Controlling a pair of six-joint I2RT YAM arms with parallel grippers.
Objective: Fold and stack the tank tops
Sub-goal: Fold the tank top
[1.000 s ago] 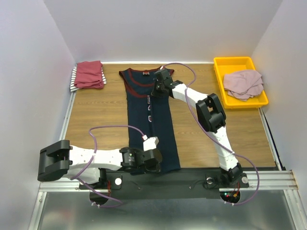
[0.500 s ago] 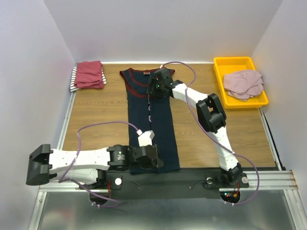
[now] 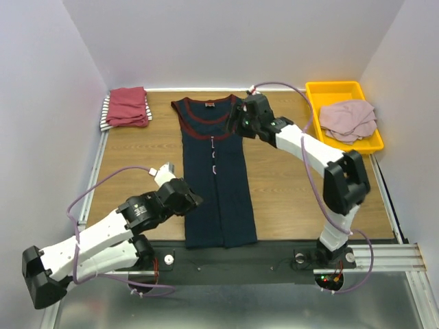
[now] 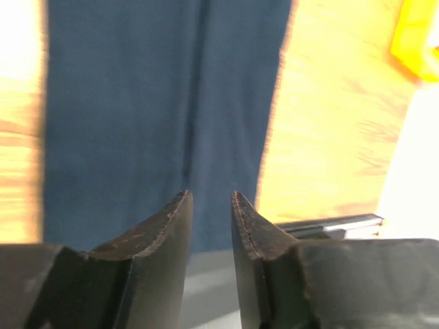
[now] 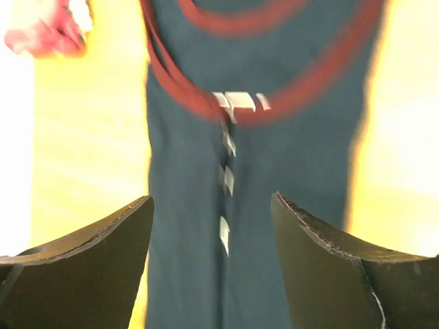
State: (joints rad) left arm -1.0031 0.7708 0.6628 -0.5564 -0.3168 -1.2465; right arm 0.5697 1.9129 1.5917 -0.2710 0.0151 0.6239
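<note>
The navy jersey (image 3: 218, 175), folded into a long narrow strip with maroon trim at its neck, lies flat down the middle of the table. My left gripper (image 3: 192, 200) hovers at its left edge, near the lower half. In the left wrist view this left gripper (image 4: 211, 199) shows a narrow empty gap, with the jersey (image 4: 164, 103) beyond it. My right gripper (image 3: 241, 123) hangs over the jersey's top right corner. Seen from its wrist, the right gripper (image 5: 212, 202) stands wide open above the jersey (image 5: 288, 157). A dark-red top (image 3: 127, 106) rests folded on a striped top (image 3: 105, 118) at the back left.
A yellow tray (image 3: 334, 87) at the back right holds a crumpled dusty-pink top (image 3: 348, 118). A black rail (image 3: 233, 257) with both arm bases runs along the near table edge. White walls close in the table on three sides.
Both grippers have opened and let go of the jersey. The left arm swung from the bottom hem to the jersey's left edge. The right arm drew right, off the collar.
</note>
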